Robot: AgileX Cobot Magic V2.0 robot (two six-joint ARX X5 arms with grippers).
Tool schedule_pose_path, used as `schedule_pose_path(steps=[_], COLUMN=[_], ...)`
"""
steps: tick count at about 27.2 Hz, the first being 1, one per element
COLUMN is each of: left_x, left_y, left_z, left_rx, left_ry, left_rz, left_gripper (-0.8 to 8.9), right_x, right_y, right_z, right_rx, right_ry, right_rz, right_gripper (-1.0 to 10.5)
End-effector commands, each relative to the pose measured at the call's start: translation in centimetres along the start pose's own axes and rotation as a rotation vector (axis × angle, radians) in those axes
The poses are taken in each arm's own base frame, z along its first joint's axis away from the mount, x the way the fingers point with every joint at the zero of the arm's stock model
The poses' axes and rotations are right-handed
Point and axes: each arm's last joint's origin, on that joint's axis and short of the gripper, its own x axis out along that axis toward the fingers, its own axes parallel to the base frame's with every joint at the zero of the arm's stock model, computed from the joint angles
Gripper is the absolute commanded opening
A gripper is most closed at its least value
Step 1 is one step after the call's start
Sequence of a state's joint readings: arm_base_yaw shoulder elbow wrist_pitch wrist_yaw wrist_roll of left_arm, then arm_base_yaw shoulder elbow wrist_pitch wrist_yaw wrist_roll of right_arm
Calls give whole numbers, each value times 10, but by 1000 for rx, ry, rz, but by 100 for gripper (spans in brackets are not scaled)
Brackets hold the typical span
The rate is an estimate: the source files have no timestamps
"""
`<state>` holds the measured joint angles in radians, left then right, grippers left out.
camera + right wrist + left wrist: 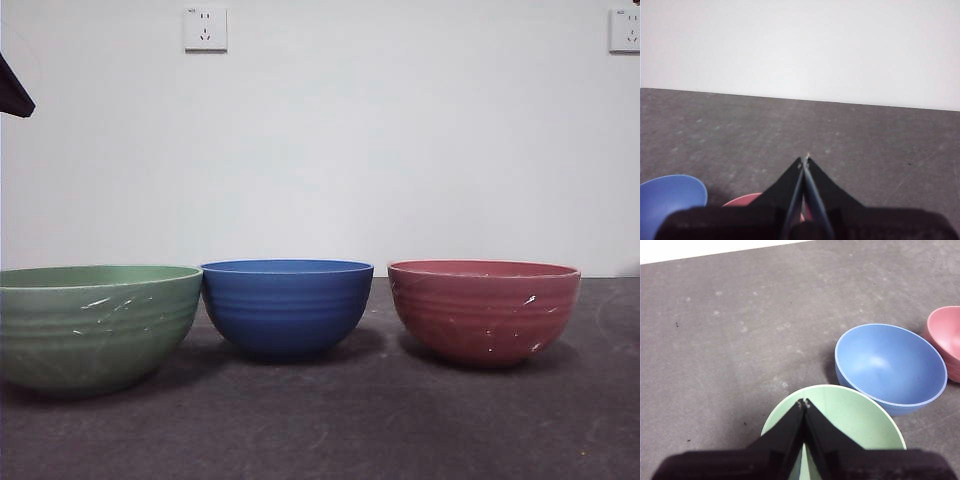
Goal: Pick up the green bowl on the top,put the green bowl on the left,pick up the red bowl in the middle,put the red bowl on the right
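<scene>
1. Three bowls stood in a row on the table point(330, 420): one green bowl point(95, 325) left, one blue bowl point(287, 305) middle, one red bowl point(483, 310) right.
2. Left gripper point(804, 402) was clenched empty above the green bowl.
3. Right gripper point(805, 159) was clenched empty above the red bowl.

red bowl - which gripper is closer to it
Right. The right gripper, jaws shut, is high above the red bowl; the left gripper sits above the green bowl.

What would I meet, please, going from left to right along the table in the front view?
green bowl → blue bowl → red bowl
</scene>
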<state>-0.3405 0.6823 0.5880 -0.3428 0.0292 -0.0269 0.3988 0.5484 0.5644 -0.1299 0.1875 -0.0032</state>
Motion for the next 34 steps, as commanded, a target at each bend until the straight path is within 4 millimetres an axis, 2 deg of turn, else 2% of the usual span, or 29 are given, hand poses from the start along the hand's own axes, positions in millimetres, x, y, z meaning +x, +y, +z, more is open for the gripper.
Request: schedule_pose_path(steps=[1, 4, 6, 7, 10, 12, 15, 21, 25, 27, 34], left_x=[0, 0, -20, -33, -71, -77, -60, -25, -10, -7, -7], left_y=[0, -1, 0, 0, 5, 9, 17, 29, 32, 33, 33], left_z=[-1, -1, -2, -3, -18, -38, -72, -106, -126, -133, -132], left_rx=[-7, -4, -3, 60, 80, 64, 21, -75, -140, -160, -163], left_ry=[-2, 2, -47, -83, -246, -332, -368, -318, -282, -255, -258], left_rz=[1, -8, 27, 33, 103, 174, 264, 304, 307, 305, 305], left_gripper=[-3, -3, -3, -3, -3, -3, -3, -3, -3, -3, -3], right_x=[1, 1, 1, 1, 1, 1, 1, 1, 1, 1, 1], right_y=[0, 0, 0, 0, 0, 0, 0, 0, 0, 0, 0], right_z=[-1, -1, -1, -1, -2, -3, -4, -5, -5, -5, -5], right_rx=[11, 11, 11, 11, 10, 8, 6, 4, 4, 4, 4], right_ry=[0, 0, 0, 0, 9, 18, 27, 41, 41, 41, 41], right_rz=[-5, -2, -2, -2, -3, -3, -3, -2, -2, -2, -2], right_gripper=[4, 4, 5, 5, 5, 4, 4, 4, 5, 4, 4])
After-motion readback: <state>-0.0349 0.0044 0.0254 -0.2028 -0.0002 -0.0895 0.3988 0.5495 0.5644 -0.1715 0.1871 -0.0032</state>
